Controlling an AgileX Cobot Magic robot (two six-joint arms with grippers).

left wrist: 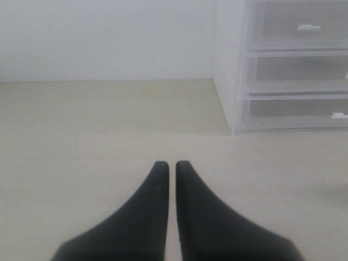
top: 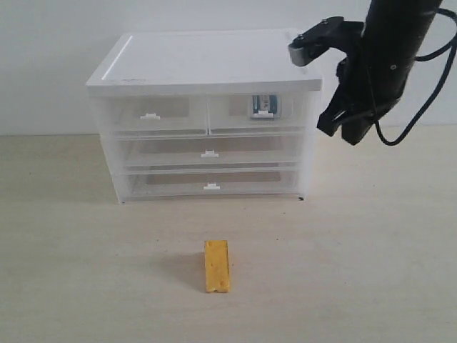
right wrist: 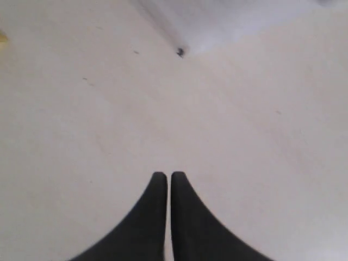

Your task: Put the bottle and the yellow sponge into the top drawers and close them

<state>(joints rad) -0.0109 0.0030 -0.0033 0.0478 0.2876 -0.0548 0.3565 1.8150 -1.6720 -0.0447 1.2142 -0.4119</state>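
Yellow sponge (top: 217, 266) lies well apart from the right pincer (top: 343, 134) (tips pressed together); left pincer (left wrist: 167, 164) likewise together.

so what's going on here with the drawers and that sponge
A two-arm robot is putting things into the cabinet. The bottle already sits inside the right top drawer, which looks closed, like the left top drawer. The yellow sponge lies on the table in front, untouched. The right gripper hangs beside the cabinet and the left gripper is held well above the table, both shut and empty.
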